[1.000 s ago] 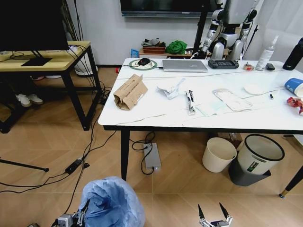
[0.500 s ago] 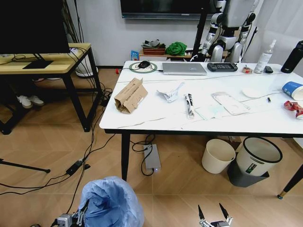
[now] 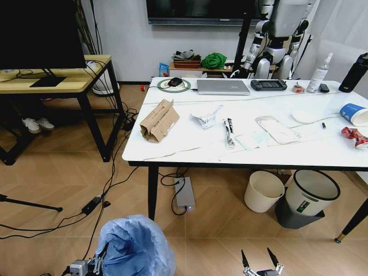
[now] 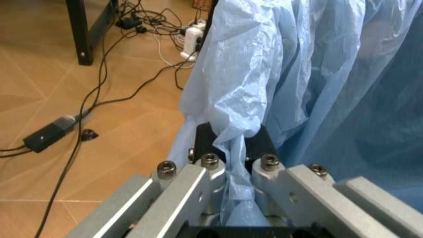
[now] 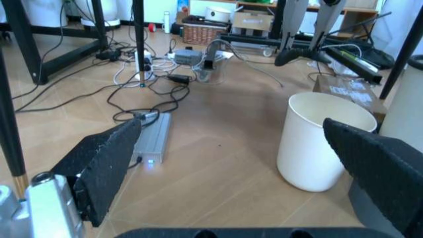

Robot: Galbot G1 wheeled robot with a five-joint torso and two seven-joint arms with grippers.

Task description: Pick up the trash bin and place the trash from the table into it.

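Note:
The trash bin (image 3: 135, 247), lined with a puffy light-blue bag, hangs low at my left, in front of the table (image 3: 190, 150). My left gripper (image 3: 95, 263) is shut on the bag's rim. The left wrist view shows the blue plastic (image 4: 317, 74) pinched between the fingers (image 4: 203, 144). My right gripper (image 3: 261, 265) is open with nothing in it, low over the floor. On the marble top the trash lies spread out: a torn cardboard box (image 3: 159, 119), crumpled white paper (image 3: 206, 115), a wrapper (image 3: 229, 131), a clear plastic pack (image 3: 278, 129), a blue paper cup (image 3: 355, 113) and a red can (image 3: 355, 135).
A cream bucket (image 3: 264, 191) (image 5: 317, 139) and a grey-and-white bin (image 3: 310, 195) stand under the table's right side. A power brick (image 3: 185, 192) and cables lie on the floor. A laptop (image 3: 223, 86) and black bottle (image 3: 353, 72) sit at the table's back. A wooden desk (image 3: 52, 80) stands left.
The whole head view has shifted slightly, so the camera moved; the table now sits a little lower in the picture. Both grippers and the held bin keep their places.

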